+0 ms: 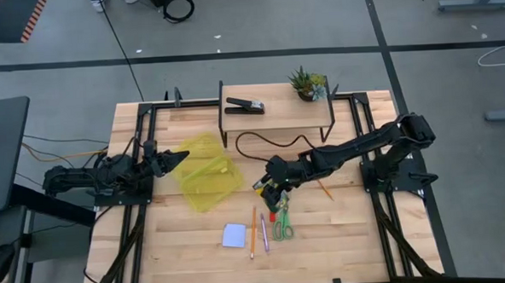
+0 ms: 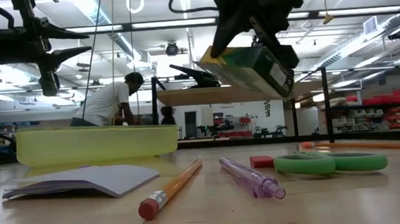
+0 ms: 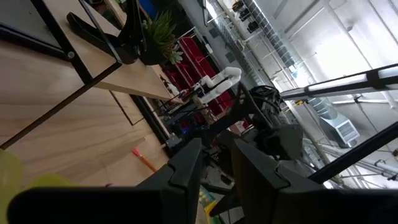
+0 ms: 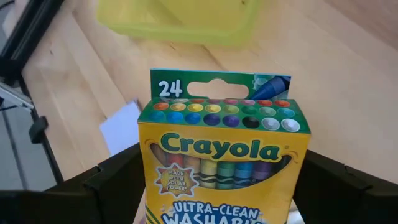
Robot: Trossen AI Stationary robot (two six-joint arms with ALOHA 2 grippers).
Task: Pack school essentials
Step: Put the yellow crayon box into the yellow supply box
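From above, the right gripper [image 1: 274, 189] is clamping the crayon box [image 1: 267, 189] near the middle of the tabletop [image 1: 359, 239], between the translucent yellow bin [image 1: 204, 171] and the loose stationery. The left gripper [image 1: 175, 158] is hovering empty, higher than the bin's rim, on the side nearer the left edge; the bin is lying skewed to the table's edges, and what it holds cannot be made out. Toward the front edge, an orange pencil [image 1: 253, 232] and a pink pen [image 1: 263, 232] are lying side by side, long axes running front to back, with the pale blue notepad [image 1: 233, 235] to their left and the green-handled scissors [image 1: 282, 225] to their right. Another orange pencil [image 1: 325, 189] is lying slantwise nearer the right edge. A black stapler [image 1: 244, 107] and a potted plant [image 1: 308, 84] are sitting on the raised wooden shelf [image 1: 277, 113] at the back.

At table level, the crayon box [image 2: 248, 68] is hanging tilted in the air, clear of the wood. The small red eraser [image 2: 262, 161] is lying flat just beside the scissors [image 2: 330, 161].

From the left wrist, its dark fingers [image 3: 186, 168] are standing close together, with the bin's yellow plastic [image 3: 12, 177] beside them.

From the right wrist, the glossy cardboard crayon box [image 4: 224, 155] is sitting between the dark fingers [image 4: 115, 180], its hang tab pointing toward the bin [image 4: 180, 18].
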